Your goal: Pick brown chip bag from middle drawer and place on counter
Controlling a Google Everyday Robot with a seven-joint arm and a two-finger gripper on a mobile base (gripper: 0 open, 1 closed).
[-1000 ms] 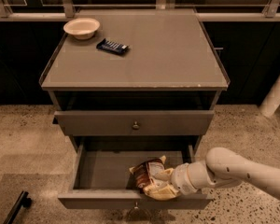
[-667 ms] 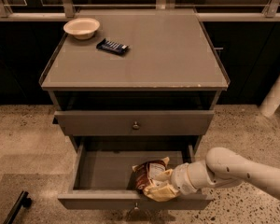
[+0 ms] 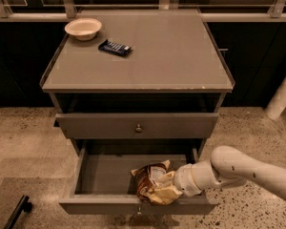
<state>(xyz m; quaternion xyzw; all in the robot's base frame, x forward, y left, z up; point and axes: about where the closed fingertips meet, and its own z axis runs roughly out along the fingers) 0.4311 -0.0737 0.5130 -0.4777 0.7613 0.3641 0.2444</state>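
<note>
Drawers sit below the worktop [image 3: 171,56]: the upper drawer front [image 3: 100,126] with its small round knob [image 3: 138,127] is pushed in, and the middle drawer [image 3: 102,175] below it is pulled well out over the speckled floor [image 3: 28,142]. Inside the open drawer, toward its front right corner, the brown chip bag [image 3: 147,178] stands crumpled and tilted, its white label panel facing up; the left of the drawer floor is bare. The white arm [image 3: 248,168] reaches in from the right, and the gripper [image 3: 165,191] is pressed against the bag's lower right side, though whether it has closed on the bag cannot be told. On the worktop, a shallow cream bowl [image 3: 83,28] sits at the far left corner with nothing visible in it, and a small flat dark packet [image 3: 115,47] lies just beside it, toward the centre.
</note>
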